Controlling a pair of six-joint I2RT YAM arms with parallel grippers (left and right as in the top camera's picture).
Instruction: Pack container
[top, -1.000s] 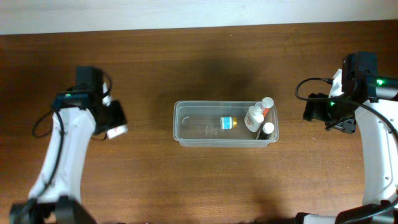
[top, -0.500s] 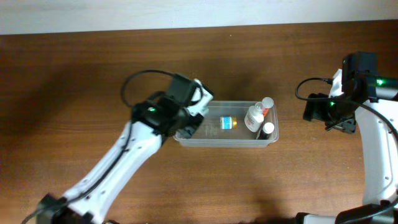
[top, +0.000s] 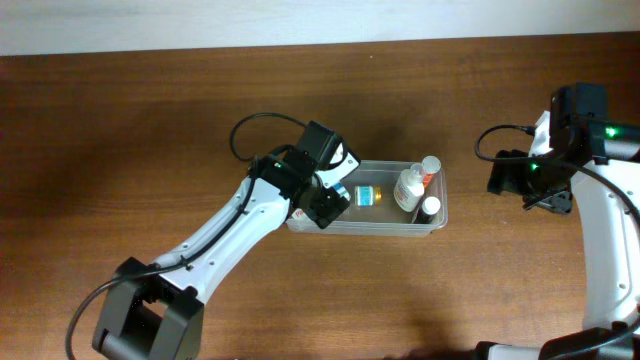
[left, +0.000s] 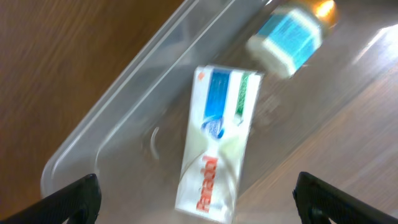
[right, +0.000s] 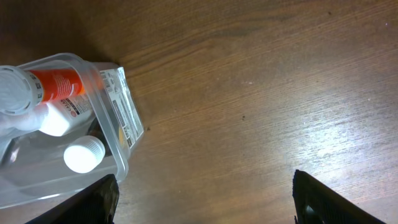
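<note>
The clear container (top: 400, 229) sits mid-table. My left gripper (top: 325, 205) hovers over its left end, jaws wide open, holding nothing. In the left wrist view a white box with blue, green and red print (left: 217, 146) shows, blurred, inside the container (left: 112, 106), free between my left gripper's (left: 196, 194) fingers. A small blue-labelled bottle (left: 289, 40) lies beyond it. My right gripper (top: 505, 180) stands open to the right of the container, apart from it. The right wrist view shows my right gripper (right: 202, 199) over bare wood.
At the container's right end (right: 121, 143) are a white bottle with an orange label (right: 50, 93) and a smaller white-capped bottle (right: 84, 154). Brown wooden tabletop surrounds the container. A pale wall edge runs along the far side.
My left arm swung from the table's left side to over the container. Its jaws went from half open on the white box to wide open, leaving the box free. The right arm stayed still.
</note>
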